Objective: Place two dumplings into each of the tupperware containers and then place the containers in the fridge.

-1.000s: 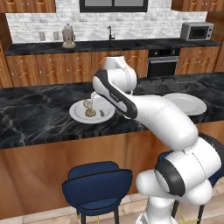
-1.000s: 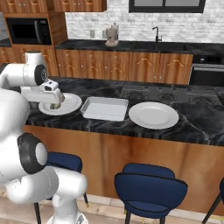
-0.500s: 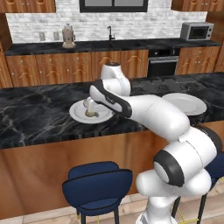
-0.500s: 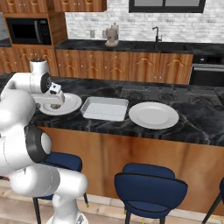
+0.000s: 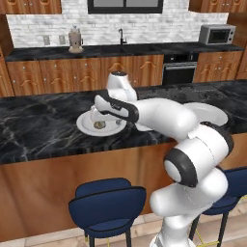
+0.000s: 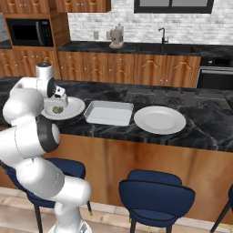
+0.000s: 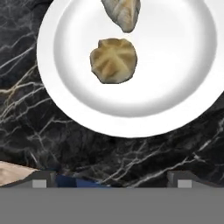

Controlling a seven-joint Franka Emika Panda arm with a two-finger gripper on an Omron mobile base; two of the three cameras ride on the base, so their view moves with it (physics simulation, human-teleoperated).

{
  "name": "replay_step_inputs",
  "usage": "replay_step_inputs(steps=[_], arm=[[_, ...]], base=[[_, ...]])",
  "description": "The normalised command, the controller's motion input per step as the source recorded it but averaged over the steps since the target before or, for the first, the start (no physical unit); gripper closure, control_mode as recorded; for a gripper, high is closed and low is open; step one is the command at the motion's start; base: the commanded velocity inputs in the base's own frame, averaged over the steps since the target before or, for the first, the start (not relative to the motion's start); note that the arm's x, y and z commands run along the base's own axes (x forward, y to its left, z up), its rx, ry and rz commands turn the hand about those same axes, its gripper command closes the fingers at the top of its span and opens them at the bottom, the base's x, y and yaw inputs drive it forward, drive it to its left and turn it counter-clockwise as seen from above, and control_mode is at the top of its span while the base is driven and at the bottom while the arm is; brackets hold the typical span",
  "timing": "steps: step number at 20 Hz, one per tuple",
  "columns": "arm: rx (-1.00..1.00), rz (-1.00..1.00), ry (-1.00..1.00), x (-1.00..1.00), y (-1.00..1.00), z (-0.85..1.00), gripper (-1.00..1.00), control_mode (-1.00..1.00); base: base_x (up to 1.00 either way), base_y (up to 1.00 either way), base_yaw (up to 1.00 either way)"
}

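Observation:
A round white plate (image 7: 65, 100) on the black marble counter holds two beige dumplings (image 7: 113, 60), one in the middle and another (image 7: 122, 13) at the top edge of the hand view. My gripper (image 7: 110, 180) hangs open just above the plate's near rim, nothing between its fingertips (image 7: 40, 182). From the base views, the gripper (image 5: 96, 116) (image 6: 58, 101) hovers over that plate (image 5: 87, 128) (image 6: 75, 109), where a dumpling (image 5: 100, 125) (image 6: 58, 109) lies. A whitish tupperware container (image 6: 109, 113) stands empty right of the plate. The fridge is out of view.
An empty white plate (image 6: 159, 119) (image 5: 212, 113) lies right of the container. Blue stools (image 6: 157, 193) (image 5: 107, 202) stand under the counter's front edge. Behind are wood cabinets, an oven (image 5: 178, 72) and a microwave (image 5: 217, 34).
My arm has swung lower and the hand has come down closer over the plate with the dumplings. The jaws stayed open. The plates and the container have not moved.

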Motion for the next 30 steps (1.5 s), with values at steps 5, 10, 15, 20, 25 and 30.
replay_step_inputs(steps=[5,10,15,20,25,30], arm=[[0.0,0.0,0.0,0.48,0.03,-0.08,-1.0,-1.0],[0.0,0.0,0.0,0.56,0.04,-0.2,-1.0,-1.0],[0.0,0.0,0.0,0.26,0.01,-0.18,-1.0,-1.0],[0.0,0.0,0.0,0.22,0.19,-0.38,-1.0,-1.0],[0.0,0.0,0.0,0.32,0.15,-0.22,-1.0,-1.0],[0.0,0.01,0.05,0.07,0.07,-0.2,-1.0,-1.0]], base=[[0.0,0.0,0.0],[0.0,0.0,0.0],[0.0,0.0,0.0],[0.0,0.0,0.0],[0.0,0.0,0.0],[0.0,0.0,0.0]])
